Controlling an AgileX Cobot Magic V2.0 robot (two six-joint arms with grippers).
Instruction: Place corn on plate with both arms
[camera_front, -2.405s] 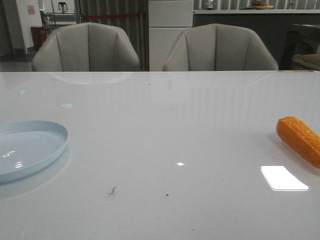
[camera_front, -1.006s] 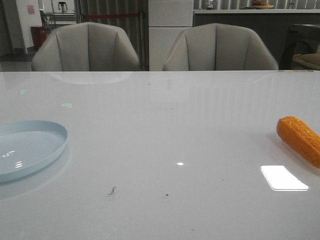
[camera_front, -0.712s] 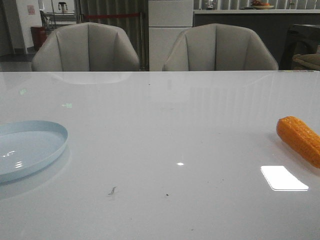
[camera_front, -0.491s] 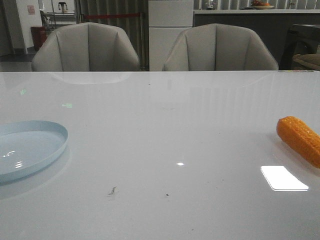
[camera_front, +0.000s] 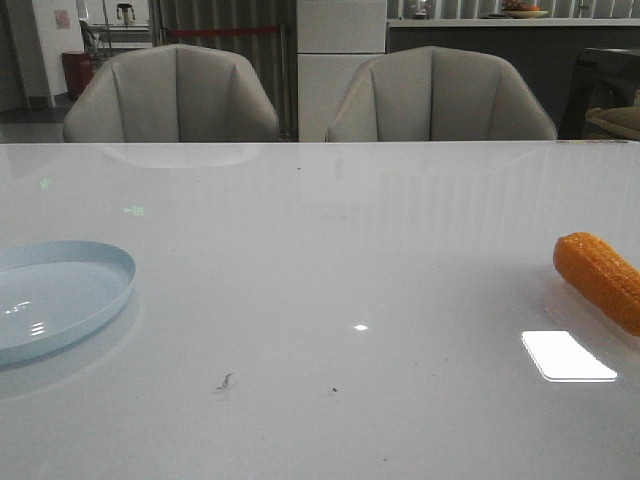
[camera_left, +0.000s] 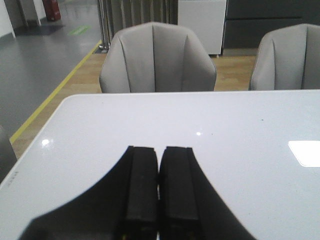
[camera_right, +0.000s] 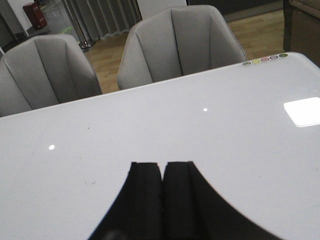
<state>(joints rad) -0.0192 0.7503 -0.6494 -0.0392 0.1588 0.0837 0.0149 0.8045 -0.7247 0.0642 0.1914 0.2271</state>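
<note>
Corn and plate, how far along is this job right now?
Nothing looks done yet. The corn lies on the table at the far right; the plate sits bare at the far left. Nothing is in hand: the left pincer and right pincer are both shut on nothing. Picking up, carrying and placing all remain.

A glossy white worktop fills the front view, with the plate lying flat at its left edge, partly cut off by the frame. The corn lies at the far right edge, well apart from the plate, its rounded end pointing toward the back and left, with a bright rectangular reflection just in front of it. Two grey chairs stand behind the worktop.
</note>
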